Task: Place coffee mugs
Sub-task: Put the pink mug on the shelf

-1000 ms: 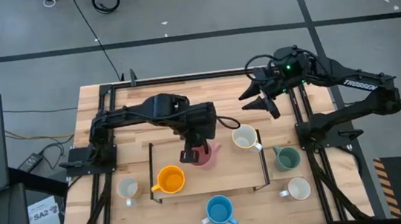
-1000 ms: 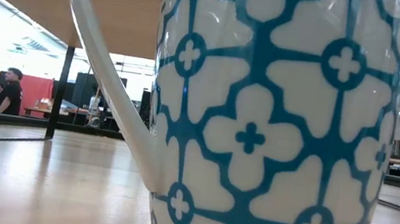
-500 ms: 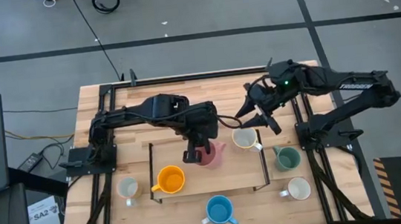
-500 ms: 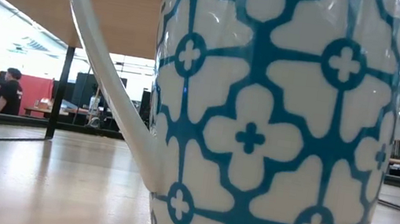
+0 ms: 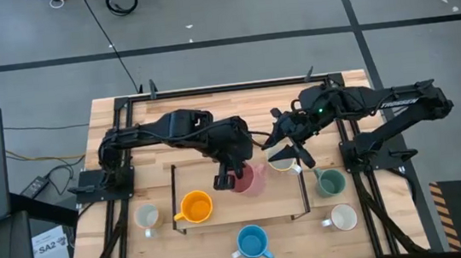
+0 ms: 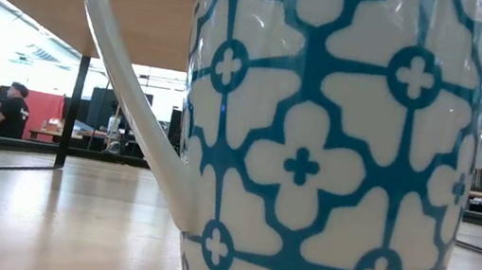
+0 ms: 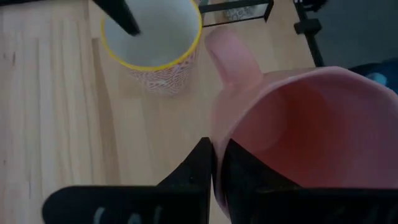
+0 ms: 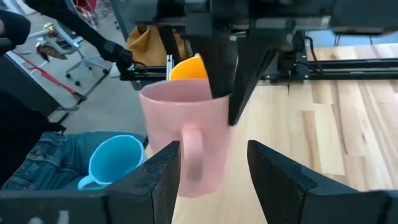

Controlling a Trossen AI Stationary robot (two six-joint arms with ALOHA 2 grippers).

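Here the left gripper (image 7: 212, 163) has its fingers pressed together on the rim of the pink mug (image 7: 311, 137), one finger inside the cup and one outside, likely because the thin wall gives a surer pinch than the round body; the mug hangs just under it, over the black-framed rack (image 5: 175, 195). Just beside that mug, handle side, the right gripper (image 5: 286, 143) has its fingers spread wide above a cream mug (image 5: 282, 164), seemingly lining up to take it or the pink handle. Farther from the left gripper sit the orange mug (image 5: 196, 207) on the rack and the blue mug (image 5: 252, 242) near the table's front edge. The right wrist view shows the pink handle facing its spread fingers (image 8: 163, 174); the low view shows only a blue-patterned mug (image 6: 316, 146).
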